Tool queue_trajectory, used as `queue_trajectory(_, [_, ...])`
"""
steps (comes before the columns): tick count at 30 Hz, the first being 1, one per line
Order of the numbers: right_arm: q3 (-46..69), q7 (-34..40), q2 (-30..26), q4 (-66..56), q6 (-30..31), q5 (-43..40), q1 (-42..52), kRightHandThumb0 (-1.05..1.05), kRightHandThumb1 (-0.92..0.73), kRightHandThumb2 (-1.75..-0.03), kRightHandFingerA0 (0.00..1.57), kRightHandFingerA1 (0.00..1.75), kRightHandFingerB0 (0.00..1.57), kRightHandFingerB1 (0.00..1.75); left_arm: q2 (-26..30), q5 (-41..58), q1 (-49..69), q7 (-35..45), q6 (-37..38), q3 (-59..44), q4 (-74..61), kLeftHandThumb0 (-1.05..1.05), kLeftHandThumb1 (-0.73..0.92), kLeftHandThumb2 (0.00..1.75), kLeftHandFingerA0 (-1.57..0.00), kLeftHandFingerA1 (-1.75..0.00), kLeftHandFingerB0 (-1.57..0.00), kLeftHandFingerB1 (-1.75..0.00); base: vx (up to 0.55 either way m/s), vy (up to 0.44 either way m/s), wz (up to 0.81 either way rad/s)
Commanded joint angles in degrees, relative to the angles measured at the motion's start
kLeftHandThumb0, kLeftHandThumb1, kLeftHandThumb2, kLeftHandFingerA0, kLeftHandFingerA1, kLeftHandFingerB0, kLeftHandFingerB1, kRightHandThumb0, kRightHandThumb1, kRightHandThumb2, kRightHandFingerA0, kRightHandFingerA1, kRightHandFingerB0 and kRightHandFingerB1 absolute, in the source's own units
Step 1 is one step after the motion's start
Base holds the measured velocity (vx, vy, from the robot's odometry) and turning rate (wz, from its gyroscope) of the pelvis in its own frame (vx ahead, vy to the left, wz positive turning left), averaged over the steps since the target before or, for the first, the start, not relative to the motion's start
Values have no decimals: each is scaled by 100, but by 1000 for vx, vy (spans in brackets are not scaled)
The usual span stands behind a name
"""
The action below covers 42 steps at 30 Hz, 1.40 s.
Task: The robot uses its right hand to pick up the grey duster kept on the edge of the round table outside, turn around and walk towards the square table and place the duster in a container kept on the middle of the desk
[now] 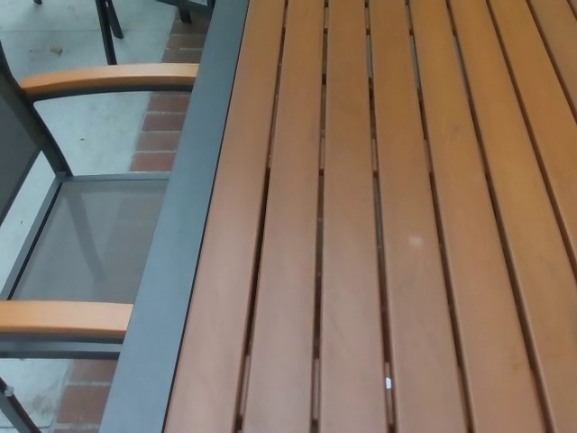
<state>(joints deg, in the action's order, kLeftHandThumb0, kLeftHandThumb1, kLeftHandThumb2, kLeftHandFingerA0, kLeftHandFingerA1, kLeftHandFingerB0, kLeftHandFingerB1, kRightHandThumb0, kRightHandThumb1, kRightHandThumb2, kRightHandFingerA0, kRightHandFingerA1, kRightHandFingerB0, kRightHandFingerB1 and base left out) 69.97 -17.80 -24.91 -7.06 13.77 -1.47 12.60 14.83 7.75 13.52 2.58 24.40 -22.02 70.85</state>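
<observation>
With neither hand, duster nor container in view over the slatted tabletop [379, 225] beside the chair [81, 234], you should find the container before releasing.

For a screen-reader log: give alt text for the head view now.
A slatted brown wooden table with a dark frame fills most of the view. To its left stands a mesh-seat chair with wooden armrests on paved ground; no robot hand, duster or container shows.
</observation>
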Motion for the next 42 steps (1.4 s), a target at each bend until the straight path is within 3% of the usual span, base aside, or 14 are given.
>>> queue_trajectory(1, [-29,3228,424,4946,-3694,750,729,-72,-92,-74,2,160,0,82,85,-129,42,-71,273,102,118,-5,52,100,-93,-94,-88,-72,0,0,0])
queue_trajectory(2, [-26,3185,361,5215,-3567,629,716,-71,-72,-106,39,98,1,68,86,-111,38,-56,244,92,118,-5,52,100,-93,-95,-88,-72,0,0,0])
queue_trajectory(6, [215,2966,114,6093,-3003,-5,622,-32,-73,-121,52,92,5,59,111,-175,81,-89,220,152,96,-6,53,100,-91,-95,-86,-72,0,0,0])
queue_trajectory(7, [195,3023,39,6342,-2959,-68,602,-54,-92,-59,16,128,0,73,129,-204,88,-117,212,175,99,-6,51,100,-91,-93,-85,-70,0,0,0])
queue_trajectory(9, [163,3093,-103,6735,-2799,-159,566,-63,-75,-100,24,81,1,50,138,-244,100,-163,197,207,105,-6,51,100,-91,-93,-86,-70,0,0,0])
queue_trajectory(11, [121,3120,-202,6971,-2706,-212,547,-63,-75,-100,24,81,1,50,134,-253,109,-182,189,216,109,-6,51,100,-91,-93,-86,-70,0,0,0])
queue_trajectory(12, [-109,3178,-310,7263,-2445,-55,530,-60,-92,-79,1,42,0,16,131,-233,105,-144,184,201,136,-5,51,99,-94,-94,-88,-71,0,0,0])
queue_trajectory(20, [-167,2659,-359,7614,-1610,-395,476,-57,-89,-64,5,100,0,23,133,-203,139,-47,187,212,156,-6,53,94,-95,-93,-88,-71,0,0,0])
queue_trajectory(21, [-282,2229,-321,7538,-1459,-370,574,-67,-90,-68,0,47,0,0,140,-220,145,-53,168,229,177,-7,56,87,-93,-92,-87,-68,0,0,0])
queue_trajectory(23, [-561,1478,-310,7561,-1315,-310,687,-75,-92,-70,0,17,0,0,153,-238,150,-72,105,252,204,-6,55,89,-92,-92,-86,-68,0,0,0])
queue_trajectory(24, [-710,1264,-335,7651,-1360,-265,698,-75,-92,-70,0,17,0,0,151,-234,147,-88,60,256,211,-6,55,89,-92,-92,-86,-68,0,0,0])
queue_trajectory(25, [-1055,1000,-293,7449,-1370,-8,816,-99,-91,-124,0,32,0,26,159,-240,146,-100,20,263,217,-7,57,86,-91,-92,-87,-68,0,0,0])
queue_trajectory(27, [-1801,645,-250,7070,-1474,463,1085,-81,-92,-102,0,0,0,0,173,-234,148,-91,-6,270,232,-6,55,90,-92,-95,-88,-69,0,0,0])
queue_trajectory(42, [-3130,803,-297,6795,-1104,-151,1021,-84,-92,-93,0,0,0,0,161,-218,133,-112,34,393,272,-8,53,96,-90,-98,-88,-71,0,0,0])
